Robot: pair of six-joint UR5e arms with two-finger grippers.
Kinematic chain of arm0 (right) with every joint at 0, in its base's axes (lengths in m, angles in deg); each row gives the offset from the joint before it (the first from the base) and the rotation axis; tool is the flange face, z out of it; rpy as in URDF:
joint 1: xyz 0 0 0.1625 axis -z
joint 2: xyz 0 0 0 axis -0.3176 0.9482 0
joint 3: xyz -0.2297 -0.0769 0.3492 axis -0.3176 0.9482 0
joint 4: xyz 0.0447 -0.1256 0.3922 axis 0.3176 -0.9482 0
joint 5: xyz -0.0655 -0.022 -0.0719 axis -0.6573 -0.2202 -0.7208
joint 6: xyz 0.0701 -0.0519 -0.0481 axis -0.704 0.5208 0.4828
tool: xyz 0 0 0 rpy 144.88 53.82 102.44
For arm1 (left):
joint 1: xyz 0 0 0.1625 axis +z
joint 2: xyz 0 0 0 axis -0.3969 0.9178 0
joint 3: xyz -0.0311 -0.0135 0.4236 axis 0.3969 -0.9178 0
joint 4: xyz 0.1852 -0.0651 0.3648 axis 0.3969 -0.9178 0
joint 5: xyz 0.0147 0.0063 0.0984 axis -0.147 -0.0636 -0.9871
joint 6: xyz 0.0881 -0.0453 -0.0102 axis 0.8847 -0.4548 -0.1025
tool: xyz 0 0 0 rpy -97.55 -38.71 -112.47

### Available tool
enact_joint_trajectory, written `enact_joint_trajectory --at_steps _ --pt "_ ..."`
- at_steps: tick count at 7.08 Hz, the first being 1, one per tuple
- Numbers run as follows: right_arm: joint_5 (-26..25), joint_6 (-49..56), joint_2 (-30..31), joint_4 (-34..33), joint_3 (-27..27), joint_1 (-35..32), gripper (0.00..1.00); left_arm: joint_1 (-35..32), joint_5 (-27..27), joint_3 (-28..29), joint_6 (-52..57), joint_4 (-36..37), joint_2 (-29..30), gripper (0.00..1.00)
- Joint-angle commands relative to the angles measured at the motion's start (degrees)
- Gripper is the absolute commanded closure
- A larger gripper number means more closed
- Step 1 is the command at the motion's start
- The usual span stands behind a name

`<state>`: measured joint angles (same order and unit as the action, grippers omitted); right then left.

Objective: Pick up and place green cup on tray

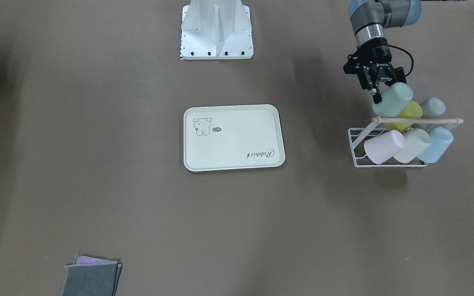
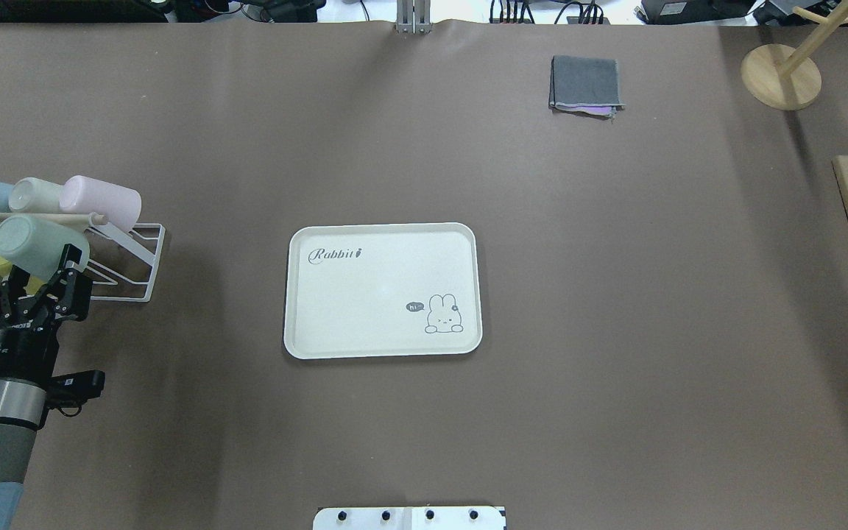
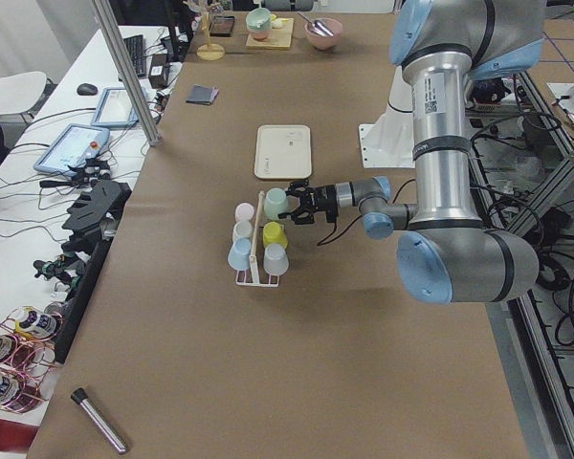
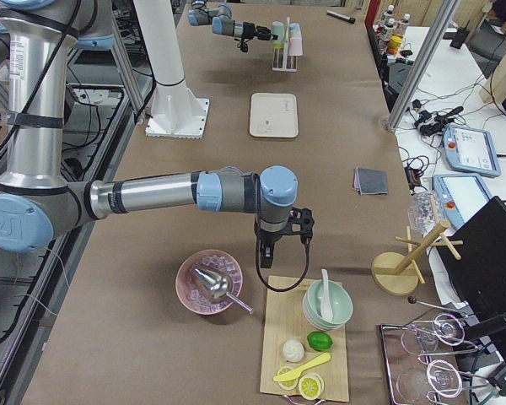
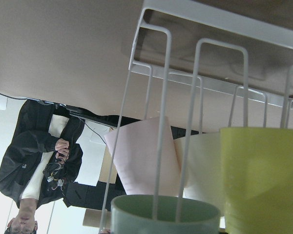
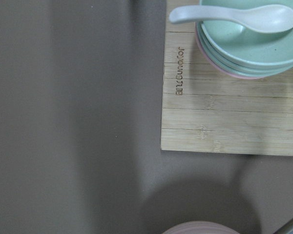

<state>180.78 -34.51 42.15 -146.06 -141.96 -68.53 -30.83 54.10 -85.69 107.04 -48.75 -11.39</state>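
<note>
The wire rack [image 2: 148, 258] holds six tumblers on its prongs, the green cup [image 2: 35, 239] among them. The left gripper [image 2: 43, 268] has its fingers clamped on that cup, lifting it. The tray [image 2: 365, 309] lies mid-way along the bench [image 2: 615, 294], well apart. For the right gripper [image 4: 264, 263], the finger state cannot be told.

A folded grey cloth [image 2: 586, 83] lies far from the wire rack [image 2: 121, 245].

Rack [image 2: 129, 245] stands well left of the tray [image 2: 365, 294].

We see a robotics lab: a teach pendant [image 3: 77, 145], cables [image 3: 19, 225] and an aluminium post [image 3: 124, 72] line the brown table's [image 3: 297, 373] edge.
</note>
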Motion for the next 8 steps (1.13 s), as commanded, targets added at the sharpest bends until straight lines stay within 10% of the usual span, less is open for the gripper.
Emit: enact_joint_trajectory --at_steps 1,6,8 --pt "0.04 0.00 0.06 0.00 -0.29 -0.57 0.00 0.06 0.09 -1.29 5.02 -5.99 -0.73 0.24" --pt "0.04 0.09 0.24 0.00 -0.20 -0.84 0.00 0.06 0.18 -3.84 6.56 -18.82 -2.22 0.27" --pt "-0.22 0.09 0.24 0.00 0.15 -0.93 0.00 0.15 2.00 -5.32 -8.72 -23.36 -2.75 0.27"
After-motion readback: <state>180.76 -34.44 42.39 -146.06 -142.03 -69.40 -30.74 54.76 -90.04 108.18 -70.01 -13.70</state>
